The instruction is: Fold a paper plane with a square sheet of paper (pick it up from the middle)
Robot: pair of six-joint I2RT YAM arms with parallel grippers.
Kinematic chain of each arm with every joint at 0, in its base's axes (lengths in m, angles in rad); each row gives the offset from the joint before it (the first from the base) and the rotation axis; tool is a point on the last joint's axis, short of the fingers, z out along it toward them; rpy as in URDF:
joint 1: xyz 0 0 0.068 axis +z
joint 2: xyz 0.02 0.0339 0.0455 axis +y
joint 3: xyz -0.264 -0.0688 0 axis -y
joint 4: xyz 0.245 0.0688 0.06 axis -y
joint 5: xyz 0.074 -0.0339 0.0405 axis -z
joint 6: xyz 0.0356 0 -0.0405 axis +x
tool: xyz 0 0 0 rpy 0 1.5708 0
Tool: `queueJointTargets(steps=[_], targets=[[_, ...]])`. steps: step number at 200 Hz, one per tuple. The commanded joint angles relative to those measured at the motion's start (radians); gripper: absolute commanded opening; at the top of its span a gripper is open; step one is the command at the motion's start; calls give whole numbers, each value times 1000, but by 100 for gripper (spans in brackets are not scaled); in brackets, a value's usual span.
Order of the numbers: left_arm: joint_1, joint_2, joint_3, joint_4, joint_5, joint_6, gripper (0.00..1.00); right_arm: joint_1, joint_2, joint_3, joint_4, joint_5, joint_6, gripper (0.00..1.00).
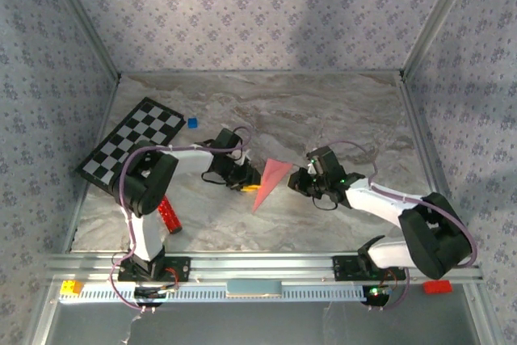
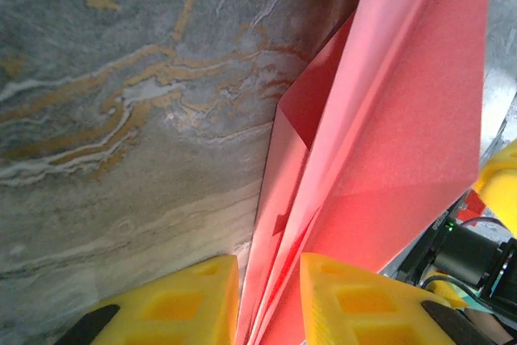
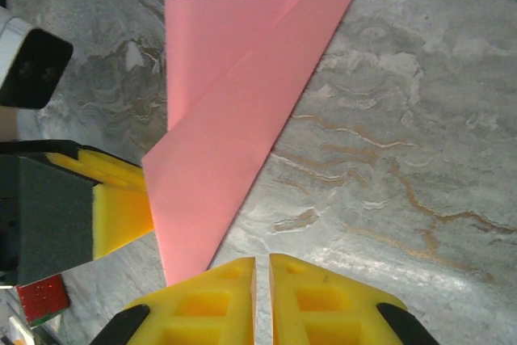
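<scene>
The paper plane (image 1: 271, 183) lies mid-counter (image 1: 339, 111) between the 2 arms. It is a narrow pink dart, sharp tip toward the near edge and broad end toward the back wall. The folding looks finished to me: stacked flaps and a centre crease show plainly from the left wrist.

The left hand (image 1: 242, 181) sits at the plane's left edge. From its own camera, its 2 yellow fingers (image 2: 194, 300) stand apart, with the folded layers running up through the gap. The paper fans loosely there rather than being pressed flat, so I read this hand as released. I can't tell whether a pad brushes the sheet. Straddling the fold like that suits pressing the crease.

The right hand (image 1: 300, 183) is just beside the opposite edge. Its fingers (image 3: 331, 305) are all but closed, with a thin slit between them and nothing in it. A pointed corner of the plane ends just to their left, flat on the marble.

What remains, I'd judge, is more handling of such light paper with both hands. The checkerboard (image 1: 133, 147), blue cube (image 1: 192, 123) and red glittery bar (image 1: 170, 216) lie well apart on the left.
</scene>
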Motion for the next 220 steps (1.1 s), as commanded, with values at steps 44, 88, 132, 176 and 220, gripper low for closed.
queueJointTargets(steps=[44,88,132,176,220], targets=[[-25,30,45,11,44,22,29,12,85,6,58,-24,15,13],[-35,42,56,-1,45,33,28,24,133,26,88,-43,15,13],[-48,60,66,-11,43,46,28,34,167,31,124,-58,23,13],[-56,68,73,-38,20,69,28,50,191,39,141,-62,29,13],[-84,89,102,-115,8,128,24,53,200,43,165,-61,33,12]])
